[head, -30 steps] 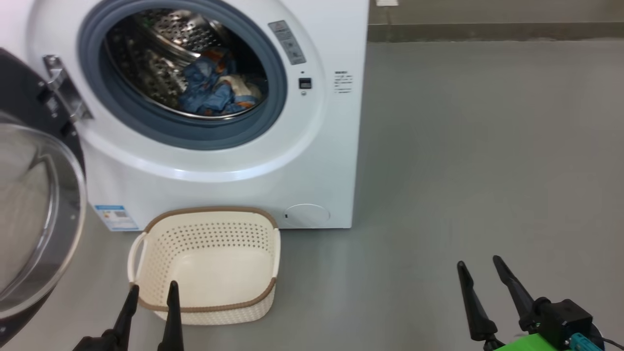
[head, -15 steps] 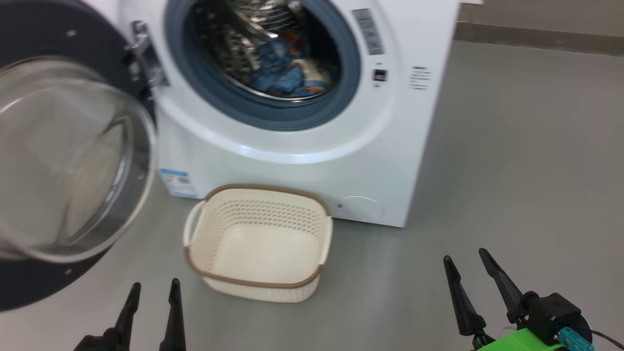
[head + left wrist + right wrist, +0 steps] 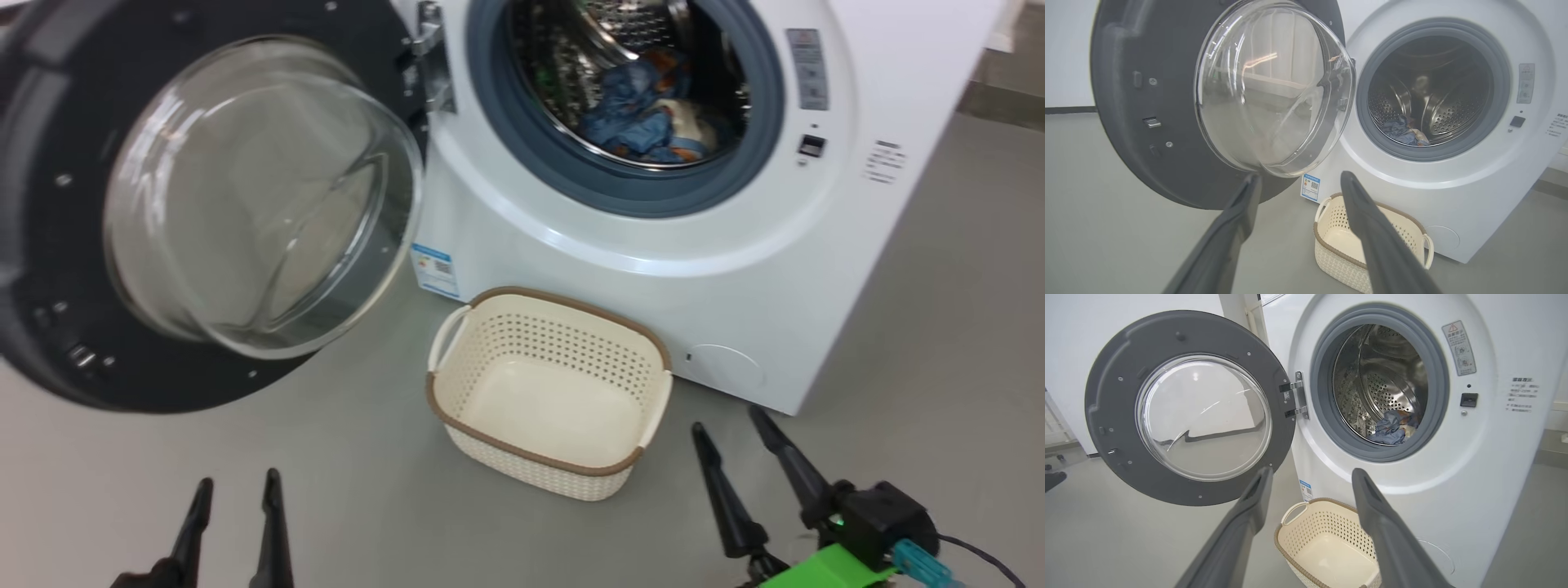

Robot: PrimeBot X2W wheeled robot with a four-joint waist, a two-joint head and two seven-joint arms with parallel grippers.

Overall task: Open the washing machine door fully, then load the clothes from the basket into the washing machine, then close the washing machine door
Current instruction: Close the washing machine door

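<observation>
The white washing machine [image 3: 653, 269] stands ahead with its door [image 3: 204, 204] swung wide open to the left, the clear glass bowl bulging toward me. The clothes [image 3: 645, 118], blue fabric with orange and cream patches, lie inside the steel drum [image 3: 1392, 428]. In front of the machine the cream basket [image 3: 547, 392] sits on the floor with nothing in it. My left gripper [image 3: 235, 483] is open at the lower left, well short of the door. My right gripper [image 3: 729, 421] is open at the lower right, just right of the basket. Both hold nothing.
Grey floor [image 3: 939, 343] stretches to the right of the machine and under the open door. A blue label [image 3: 434, 269] and a round filter cover [image 3: 725, 367] mark the machine's lower front. A pale wall [image 3: 1065, 53] rises behind the door.
The whole head view has swung left, so machine, door and basket slide right in the picture. Both grippers stay open; the clothes and basket have not moved.
</observation>
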